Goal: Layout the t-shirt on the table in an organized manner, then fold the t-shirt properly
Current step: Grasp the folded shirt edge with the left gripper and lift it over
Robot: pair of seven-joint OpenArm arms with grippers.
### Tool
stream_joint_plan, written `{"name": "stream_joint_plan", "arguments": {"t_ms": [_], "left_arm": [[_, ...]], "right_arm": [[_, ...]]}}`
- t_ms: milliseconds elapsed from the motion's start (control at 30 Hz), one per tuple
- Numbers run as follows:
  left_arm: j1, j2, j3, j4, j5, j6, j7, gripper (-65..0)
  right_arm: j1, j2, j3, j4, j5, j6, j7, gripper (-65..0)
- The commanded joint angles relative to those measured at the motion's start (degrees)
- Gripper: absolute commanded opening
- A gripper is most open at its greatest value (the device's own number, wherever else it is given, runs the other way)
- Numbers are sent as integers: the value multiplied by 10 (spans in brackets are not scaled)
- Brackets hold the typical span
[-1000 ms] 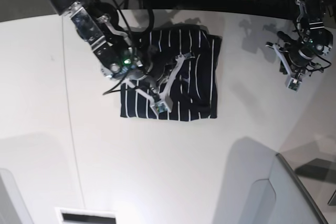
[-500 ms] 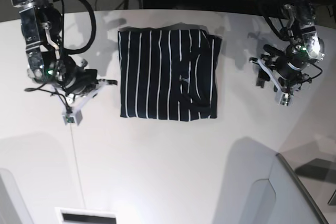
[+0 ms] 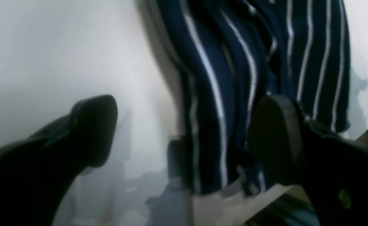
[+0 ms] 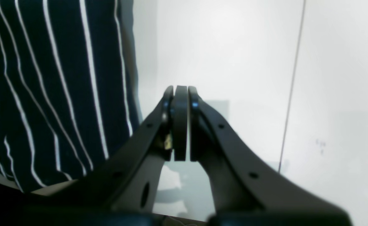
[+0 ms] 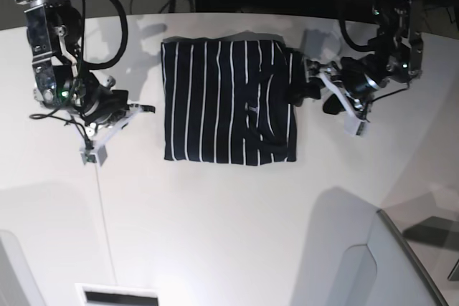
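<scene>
Striped shirt (image 5: 228,102): dark navy with thin white stripes, folded into a neat rectangle, lying flat on the white worktop (image 5: 215,227) toward its far middle, stripes running front to back. Base view gives the whole outline, four fairly straight edges with a slight bump of layered cloth at the far corner nearest the left arm. Left hand (image 5: 310,97): in the base view it sits just beside that edge of the shirt, low over the worktop, fingers spread apart. Left wrist view adds what the overhead cannot: two dark rounded fingertips (image 3: 93,128) standing wide apart, the shirt's (image 3: 249,78) rumpled edge lying between and beyond them, one tip over bare worktop (image 3: 61,50) and the other in front of the cloth; nothing is gripped, though whether that tip touches the cloth cannot be told, the picture being blurred. Right hand (image 5: 90,155): in the base view well apart from the shirt, over bare worktop on the opposite side, near a thin seam line (image 5: 102,206). Right wrist view shows its two fingers pressed flat together, clenched on nothing (image 4: 180,122), with the shirt's (image 4: 52,88) straight edge off to one side and the seam line (image 4: 292,84) on the other.
</scene>
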Motion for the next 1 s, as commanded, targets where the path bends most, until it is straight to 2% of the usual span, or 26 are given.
{"name": "stream_joint_plan", "arguments": {"t_ms": [0, 200, 433, 633, 833, 867, 967], "left_arm": [[-9, 0, 0, -1, -9, -5, -11, 0], [-31, 30, 5, -69, -7, -4, -11, 0], [-38, 50, 6, -86, -7, -4, -11, 0], [-58, 51, 66, -124, -7, -4, -12, 0], [-71, 52, 73, -158, -7, -3, -12, 0], [-72, 52, 73, -158, -7, -3, -12, -15], [-82, 51, 81, -161, -6, -3, -12, -202]], "right_arm": [[7, 4, 1, 8, 2, 1, 8, -647], [7, 4, 1, 8, 0, 1, 9, -647], [7, 4, 2, 7, -1, 2, 10, -647], [7, 16, 2, 7, -1, 2, 11, -647], [6, 25, 5, 7, 2, 2, 11, -648], [6, 25, 5, 7, 2, 2, 11, -648], [6, 27, 5, 7, 2, 2, 12, -648]]}}
